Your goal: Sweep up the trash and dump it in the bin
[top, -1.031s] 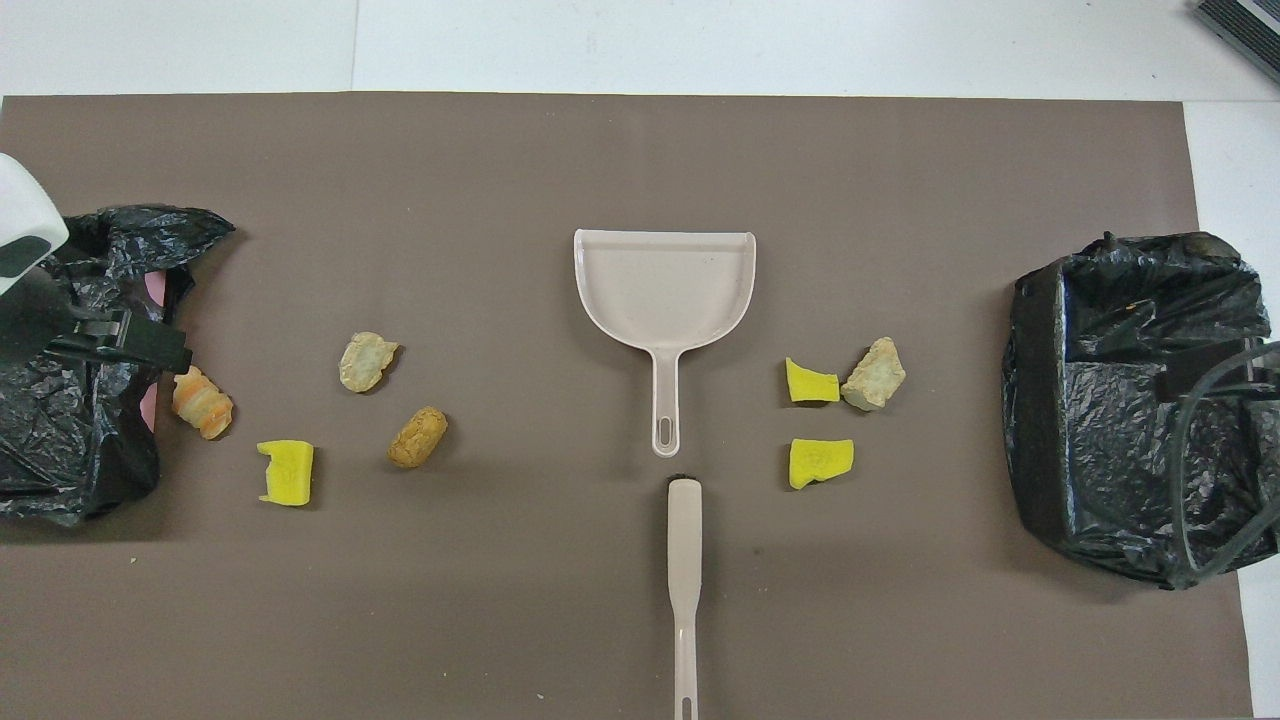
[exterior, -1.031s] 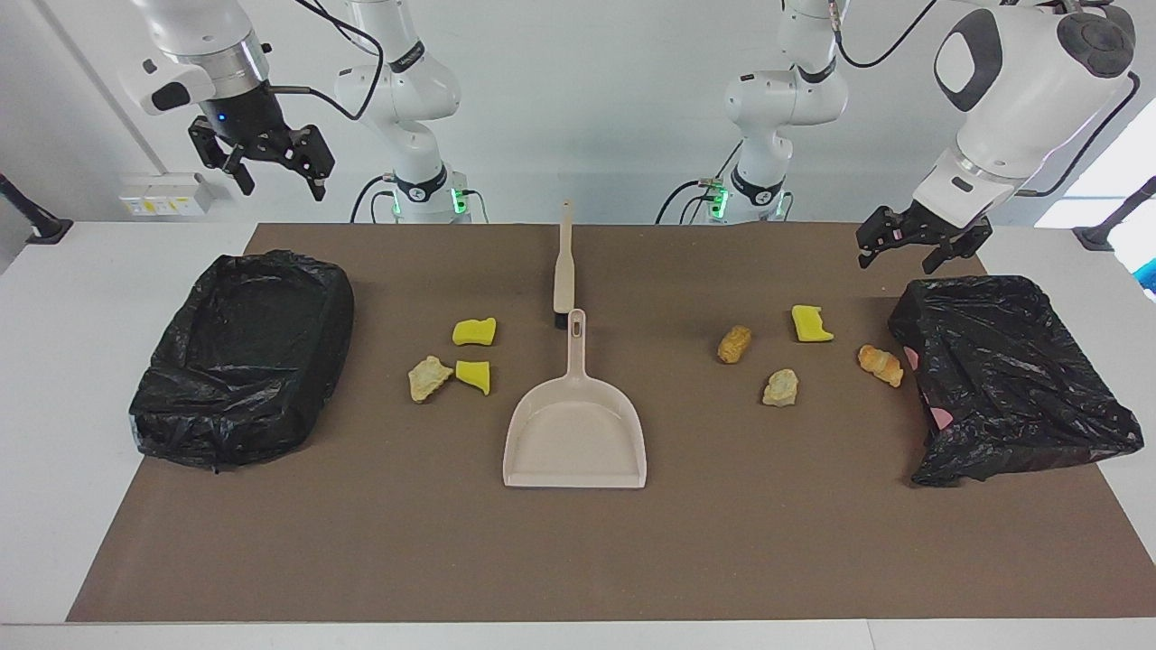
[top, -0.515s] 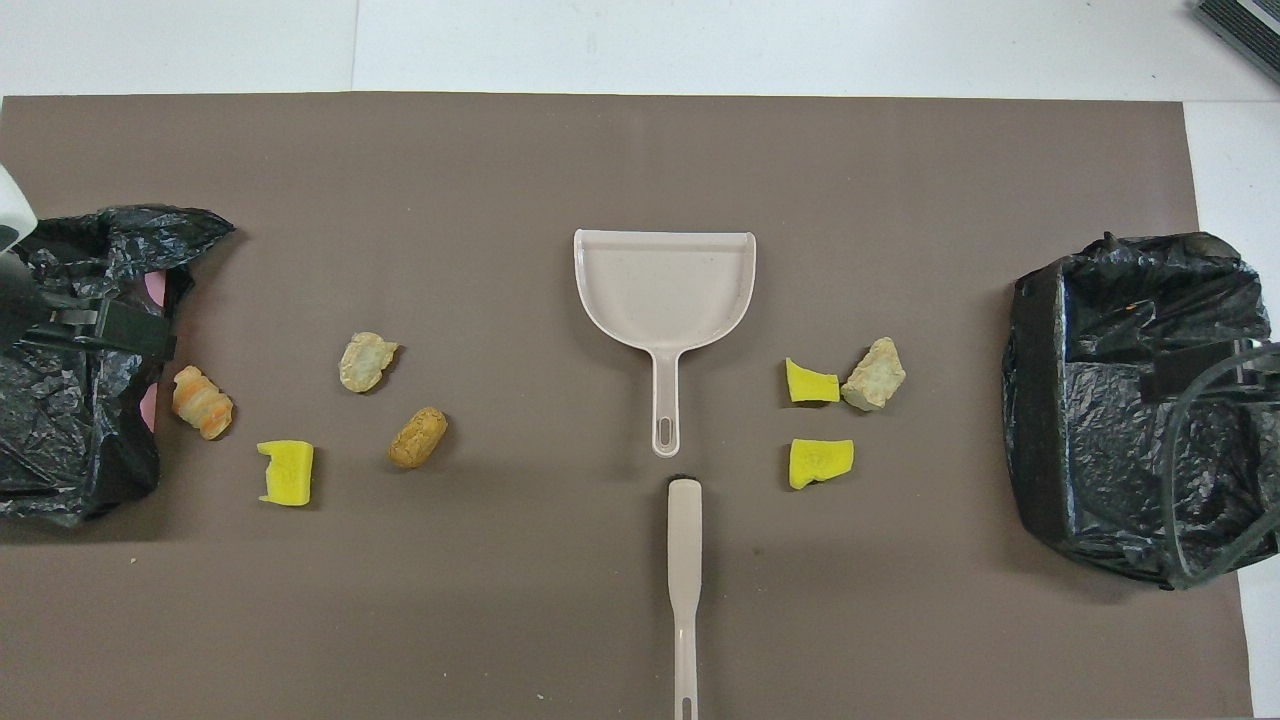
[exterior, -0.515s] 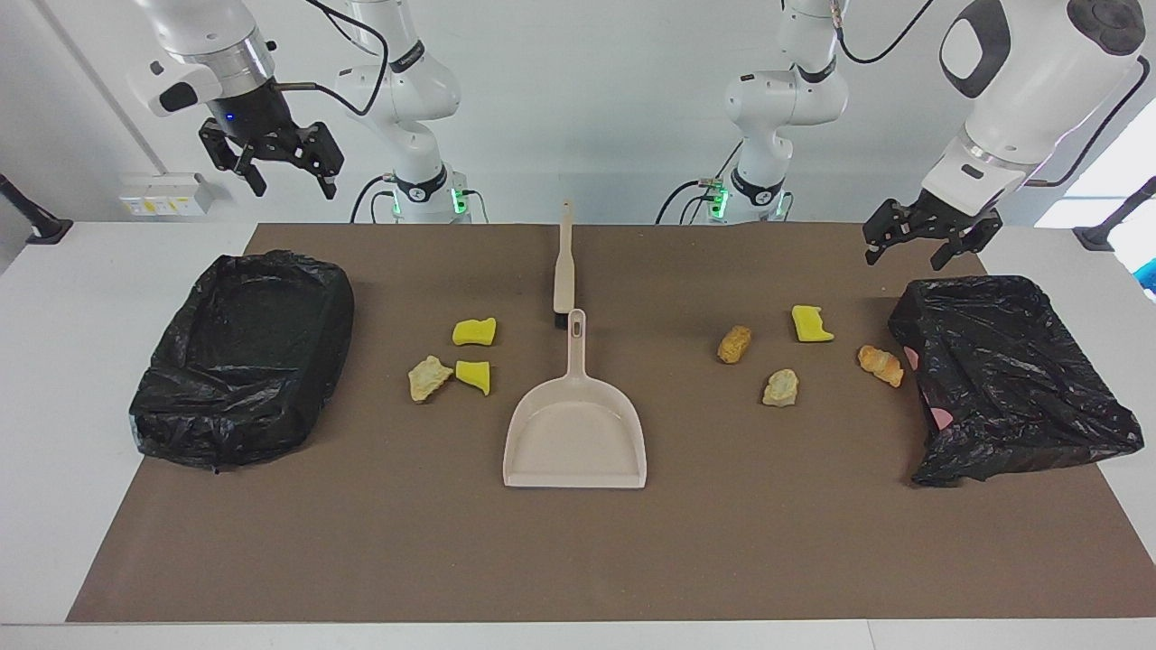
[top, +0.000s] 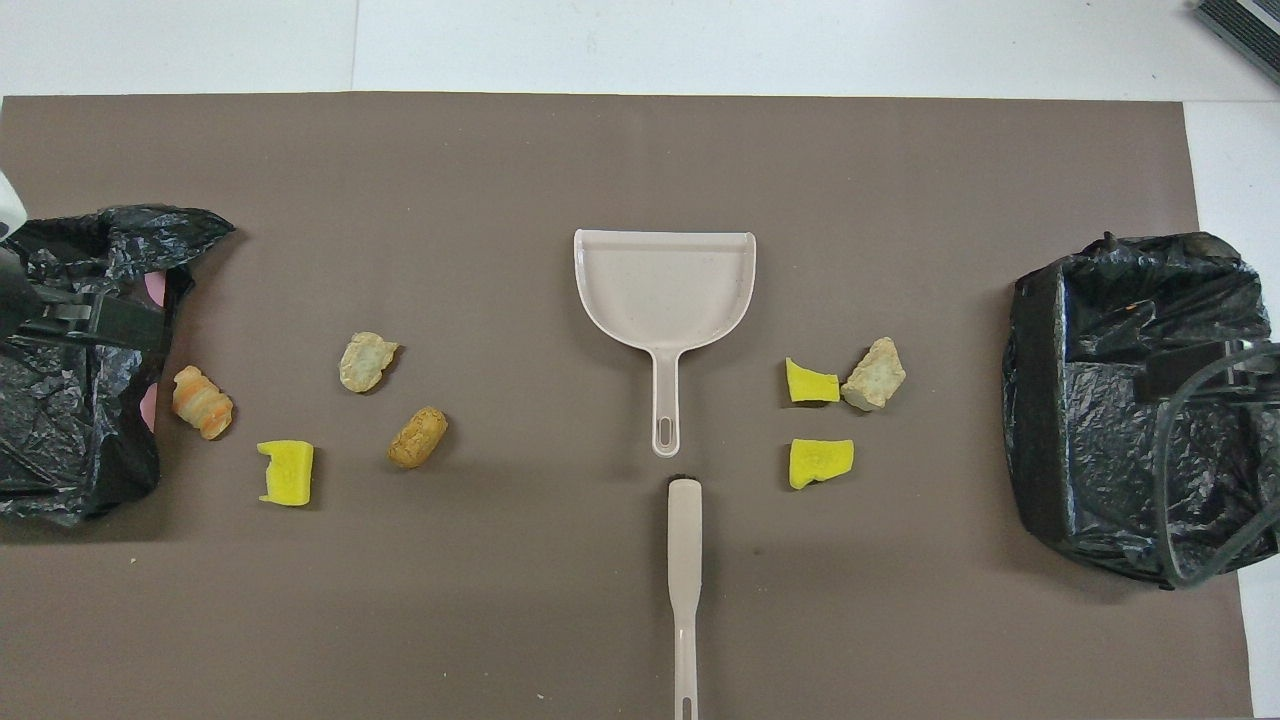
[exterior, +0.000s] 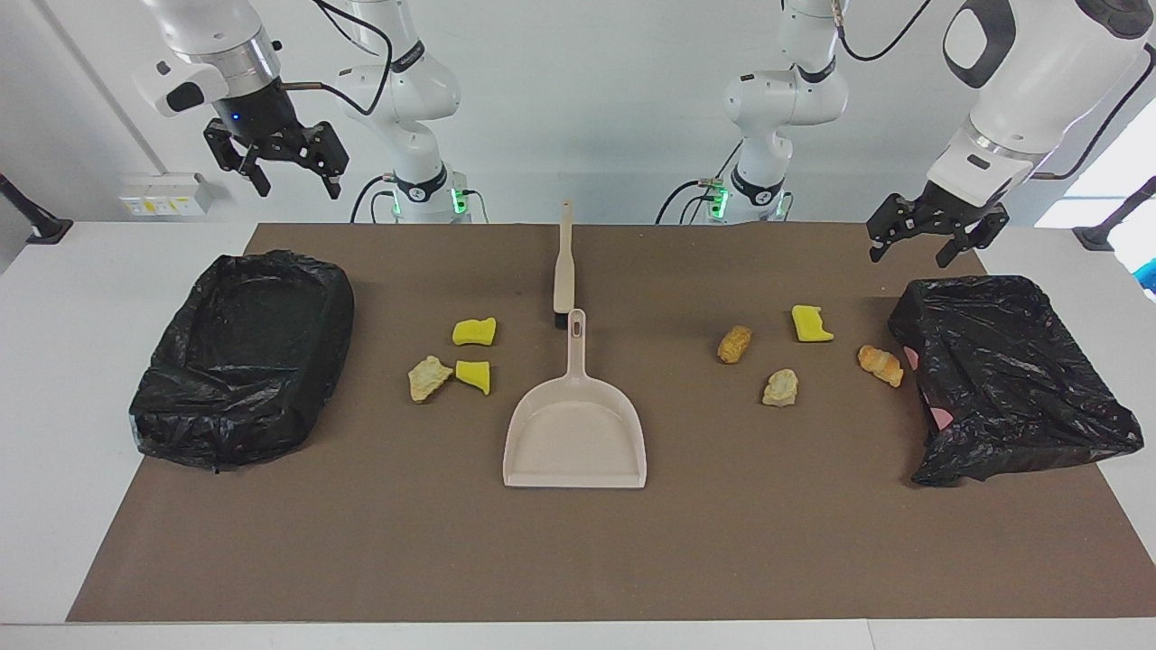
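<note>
Trash (exterior: 781, 386) lies on the mat, well below both raised grippers.

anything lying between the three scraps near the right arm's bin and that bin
Nothing visible does. The two yellow sponge chunks and the beige lump lie on bare mat, with open mat between them and the black-lined bin at the right arm's end.

Two glossy white, round-jointed robot arms are showing dark grey caps at their joints. Each is ending in a black, skeletal two-finger gripper: the left gripper (exterior: 932, 246) on a white wrist, the right gripper (exterior: 278, 164) under a silver collar with a small blue light glowing. Black cables are looping along both arms. Green lights are glowing at both bases.
</note>
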Motion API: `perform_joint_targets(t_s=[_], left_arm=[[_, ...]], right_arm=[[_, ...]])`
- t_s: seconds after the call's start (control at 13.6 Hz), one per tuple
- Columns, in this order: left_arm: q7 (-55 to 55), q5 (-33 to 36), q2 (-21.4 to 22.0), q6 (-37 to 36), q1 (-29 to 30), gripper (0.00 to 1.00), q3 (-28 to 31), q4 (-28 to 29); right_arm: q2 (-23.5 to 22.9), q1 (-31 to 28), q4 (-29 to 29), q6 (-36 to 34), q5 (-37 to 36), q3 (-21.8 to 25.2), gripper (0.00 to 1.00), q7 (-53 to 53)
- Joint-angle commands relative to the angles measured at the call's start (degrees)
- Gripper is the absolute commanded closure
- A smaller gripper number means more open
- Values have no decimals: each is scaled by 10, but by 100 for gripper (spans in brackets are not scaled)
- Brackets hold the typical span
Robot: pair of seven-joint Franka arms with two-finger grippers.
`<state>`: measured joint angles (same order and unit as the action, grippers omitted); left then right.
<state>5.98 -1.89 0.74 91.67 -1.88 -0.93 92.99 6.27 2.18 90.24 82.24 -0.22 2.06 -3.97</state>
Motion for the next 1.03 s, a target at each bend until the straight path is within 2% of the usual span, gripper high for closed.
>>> perform_joint_targets(t_s=[0.0,0.29,0.44,0.59,0.74,0.96], left_arm=[[3,-2,4,8,-4,0,-1,5],[8,-3,12,18,-8,0,-3,25],[5,-3,20,24,-28,0,-5,42],[2,-4,27,59,-70,0,-4,90],[-10,-4,53,112,-107,0,-5,159],[-34,-5,57,144,-165,0,-5,212]], right_arm=[[16,-2,24,15,7,1,0,12],[23,-1,32,13,4,0,0,6],[23,-4,34,13,3,0,0,8],[16,0,34,18,-3,0,0,4],[-13,1,29,49,-6,-3,0,-10],[-70,13,6,88,-3,-22,0,-46]])
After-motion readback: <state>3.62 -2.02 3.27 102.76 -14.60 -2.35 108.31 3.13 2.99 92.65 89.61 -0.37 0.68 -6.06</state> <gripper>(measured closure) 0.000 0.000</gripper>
